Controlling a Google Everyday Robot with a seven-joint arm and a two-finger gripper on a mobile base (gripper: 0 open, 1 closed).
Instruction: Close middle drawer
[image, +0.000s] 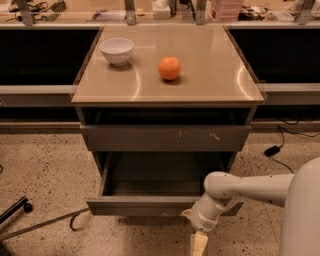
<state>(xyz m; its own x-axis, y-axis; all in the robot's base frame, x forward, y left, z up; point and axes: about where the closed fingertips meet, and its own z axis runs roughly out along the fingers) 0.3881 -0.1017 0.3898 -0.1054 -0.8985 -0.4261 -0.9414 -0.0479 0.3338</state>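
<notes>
A white bowl sits on the left of the bench. An orange sits near the bench's middle. Under the bench, the middle drawer is pulled out. The claw hangs low under the bench's right side. It is wide open.
</notes>
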